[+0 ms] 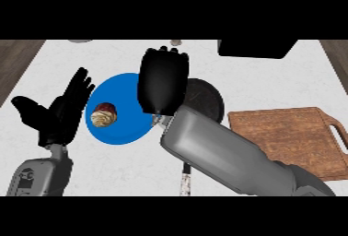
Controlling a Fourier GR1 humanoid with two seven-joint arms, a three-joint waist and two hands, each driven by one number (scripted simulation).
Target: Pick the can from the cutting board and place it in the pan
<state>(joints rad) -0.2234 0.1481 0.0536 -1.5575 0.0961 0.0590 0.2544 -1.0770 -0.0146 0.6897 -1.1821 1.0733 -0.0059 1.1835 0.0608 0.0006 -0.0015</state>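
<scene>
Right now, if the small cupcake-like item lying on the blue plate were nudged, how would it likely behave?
The cupcake-like item looks like a short cylinder lying on its side, so it would probably roll. It seems soft and likely to deform. The blue plate under it looks smooth and may offer little to stop it.

The right forearm point(231, 156) slants in from the lower right, grey and thick, toward the blue plate point(121, 110). Its black right hand point(163, 80) hangs over the plate's right rim, back upward, fingers curled down under it, only the knuckles showing at the far end. The left hand point(61, 110) stands just left of the plate, fingers up and spread, thumb out to the left.
</scene>
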